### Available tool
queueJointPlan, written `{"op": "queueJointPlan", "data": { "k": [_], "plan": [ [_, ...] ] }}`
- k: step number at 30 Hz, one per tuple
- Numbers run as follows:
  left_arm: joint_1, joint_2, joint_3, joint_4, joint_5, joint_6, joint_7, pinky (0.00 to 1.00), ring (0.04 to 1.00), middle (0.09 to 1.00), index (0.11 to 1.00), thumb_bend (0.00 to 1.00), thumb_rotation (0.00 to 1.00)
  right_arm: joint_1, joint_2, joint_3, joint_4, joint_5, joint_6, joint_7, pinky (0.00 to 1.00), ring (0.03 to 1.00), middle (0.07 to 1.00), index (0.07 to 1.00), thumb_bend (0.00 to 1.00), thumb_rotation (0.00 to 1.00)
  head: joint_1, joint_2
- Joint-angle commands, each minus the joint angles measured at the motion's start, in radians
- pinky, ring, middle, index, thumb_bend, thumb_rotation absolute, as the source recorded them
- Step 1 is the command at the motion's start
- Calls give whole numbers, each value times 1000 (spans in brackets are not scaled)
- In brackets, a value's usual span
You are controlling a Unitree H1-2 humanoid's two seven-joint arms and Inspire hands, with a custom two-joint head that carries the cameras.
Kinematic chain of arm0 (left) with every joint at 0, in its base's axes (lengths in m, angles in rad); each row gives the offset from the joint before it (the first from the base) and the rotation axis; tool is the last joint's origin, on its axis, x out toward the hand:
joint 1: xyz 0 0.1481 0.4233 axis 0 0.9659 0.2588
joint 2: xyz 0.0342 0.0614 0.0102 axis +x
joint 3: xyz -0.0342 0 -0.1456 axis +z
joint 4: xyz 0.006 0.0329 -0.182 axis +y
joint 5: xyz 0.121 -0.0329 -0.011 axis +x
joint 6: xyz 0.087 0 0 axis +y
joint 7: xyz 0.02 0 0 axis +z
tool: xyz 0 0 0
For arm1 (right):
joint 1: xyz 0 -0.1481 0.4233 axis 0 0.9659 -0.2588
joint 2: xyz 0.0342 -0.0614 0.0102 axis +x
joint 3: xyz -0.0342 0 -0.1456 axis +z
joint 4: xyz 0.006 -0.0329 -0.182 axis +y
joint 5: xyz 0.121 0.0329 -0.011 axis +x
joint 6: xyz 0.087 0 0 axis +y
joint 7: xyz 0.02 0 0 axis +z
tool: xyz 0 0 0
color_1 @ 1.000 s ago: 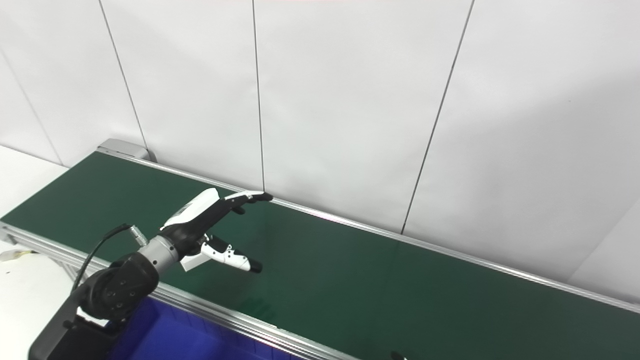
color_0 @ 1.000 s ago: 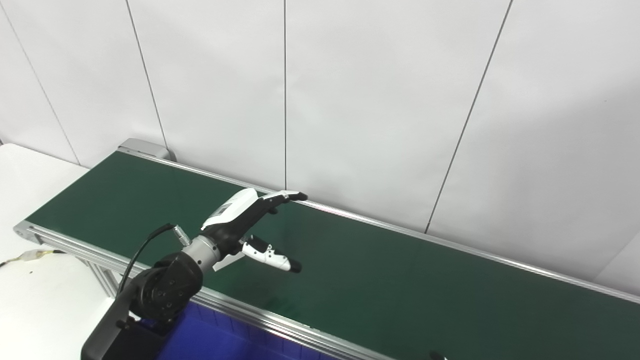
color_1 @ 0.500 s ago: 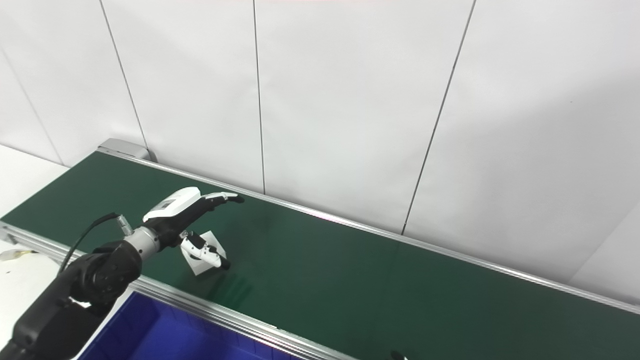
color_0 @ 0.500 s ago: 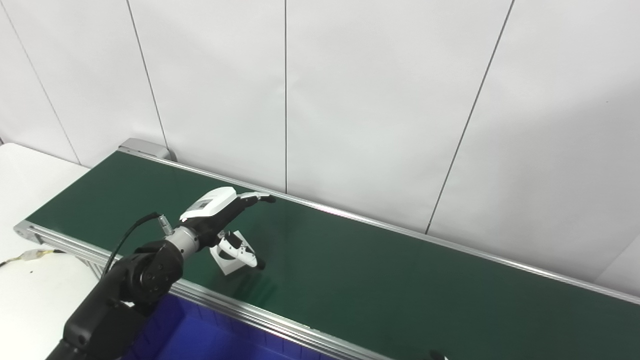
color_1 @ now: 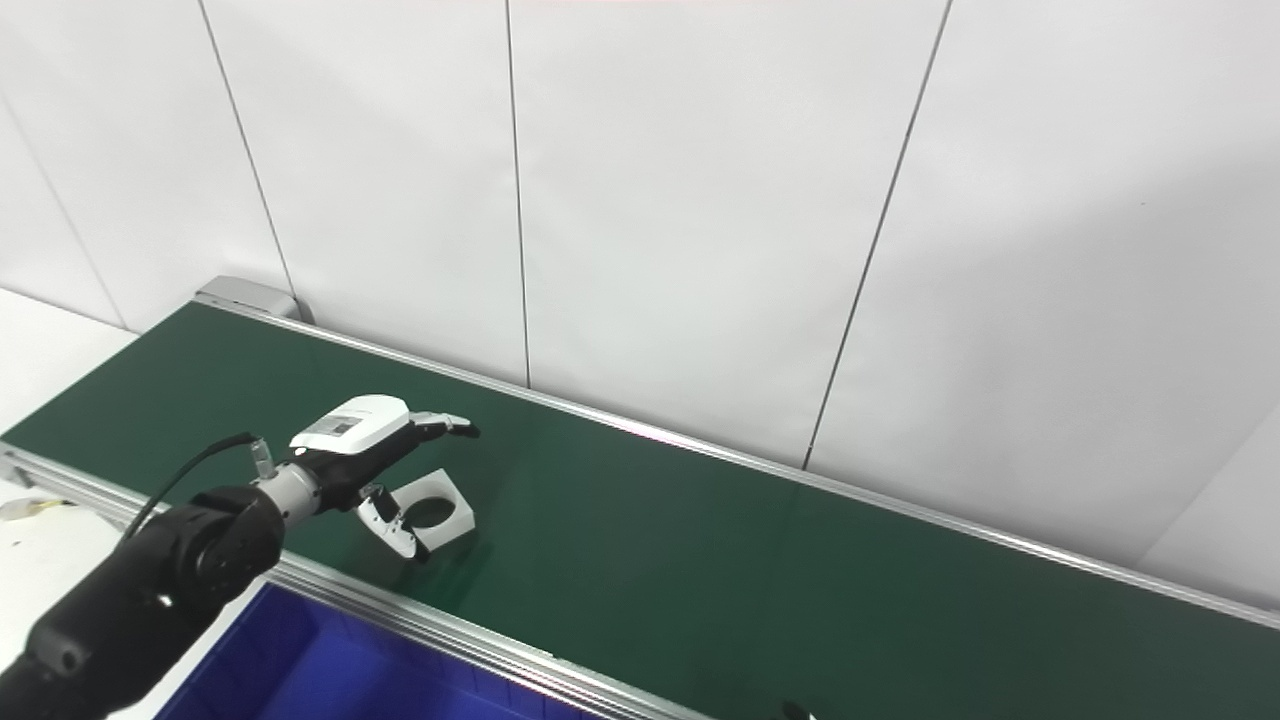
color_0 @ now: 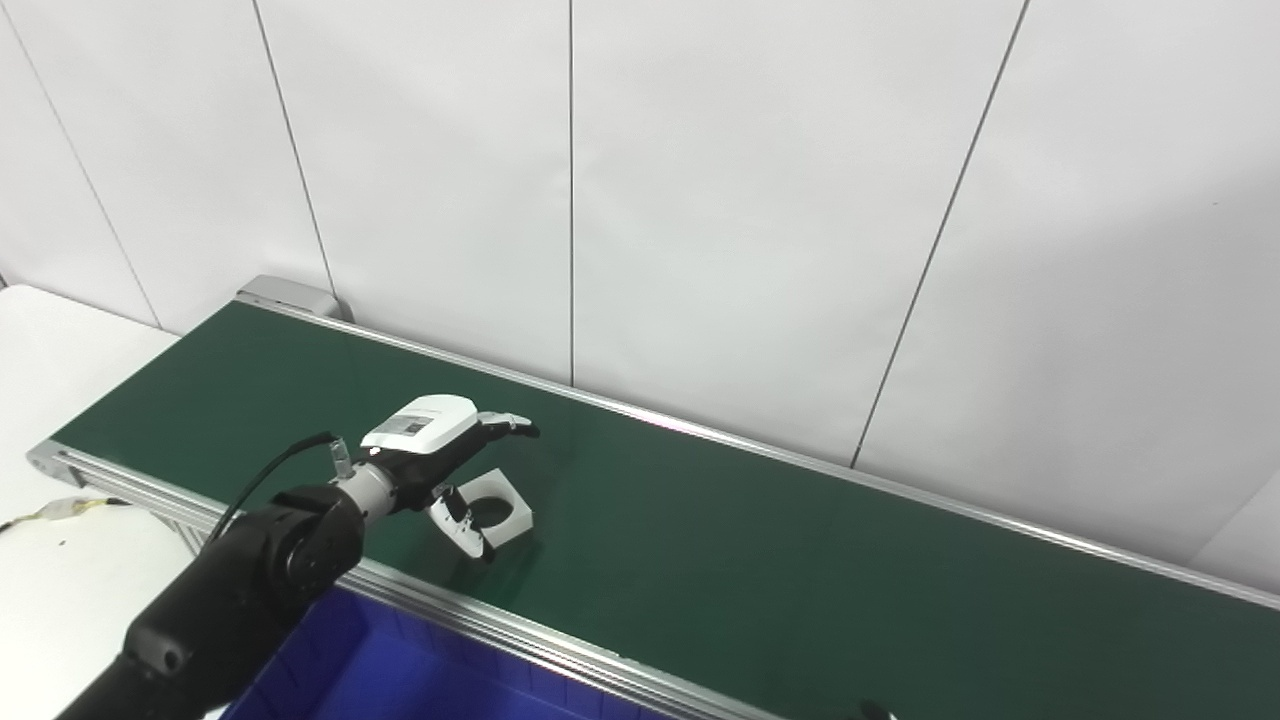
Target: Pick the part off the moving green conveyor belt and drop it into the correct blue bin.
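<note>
White wall panels (color_0: 760,200) with thin dark seams fill the background, and in front of them a long green belt (color_0: 800,570) runs from about ten o'clock down to about four o'clock, edged by silver rails (color_0: 520,625) on both long sides. A white bench (color_0: 60,340) shows at the far left, with a thin cable (color_0: 60,512) lying on it near the belt's end. A blue bin (color_1: 300,670) sits just below the near rail at about seven o'clock, only partly in view. On the belt, toward its left end and near the front rail, lies the part (color_0: 497,510), a white square block with a round hole through its middle, resting flat. The left hand (color_0: 430,450) reaches in from the lower left on a dark arm (color_0: 240,590) and hovers over the belt at the part's ten o'clock. Its fingers (color_0: 505,424) are stretched out and spread, pointing toward three o'clock above the far edge of the part, while the thumb (color_0: 460,522) hangs down just beside the part's left side; whether it touches cannot be told. The part sits between thumb and fingers, the hand spread wide and gripping nothing. Of the right hand (color_0: 875,711) only a small dark tip shows at the bottom edge, at about five o'clock, too little to tell how its fingers stand.
</note>
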Motion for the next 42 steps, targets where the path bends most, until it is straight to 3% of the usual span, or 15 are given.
{"op": "queueJointPlan", "data": {
  "k": [1,14,24,27,39,42],
  "plan": [
    [-58,45,-21,12,37,-54,9,763,854,869,829,908,8,-2,9,4,-32,-4,-55,-2,752,818,846,903,596,877,-1,1],
    [-143,71,-156,104,159,-197,9,703,780,828,827,912,0,0,10,6,-39,-10,-50,-2,743,812,843,901,612,872,-14,4],
    [-200,46,-203,143,193,-226,-8,731,820,862,803,889,0,7,17,9,-41,-14,-48,-4,751,815,842,903,618,870,-24,5],
    [-226,40,-235,160,220,-245,-4,739,836,868,807,836,0,7,21,11,-41,-10,-49,-2,752,817,845,903,615,868,-27,4],
    [-287,22,-323,253,299,-363,59,719,762,788,778,885,0,17,37,14,-48,-16,-51,-7,750,815,845,904,628,868,-33,9],
    [-286,13,-344,288,324,-392,106,690,736,766,765,907,0,18,38,13,-44,-14,-63,-8,750,815,844,905,618,868,-37,11]
  ]
}}
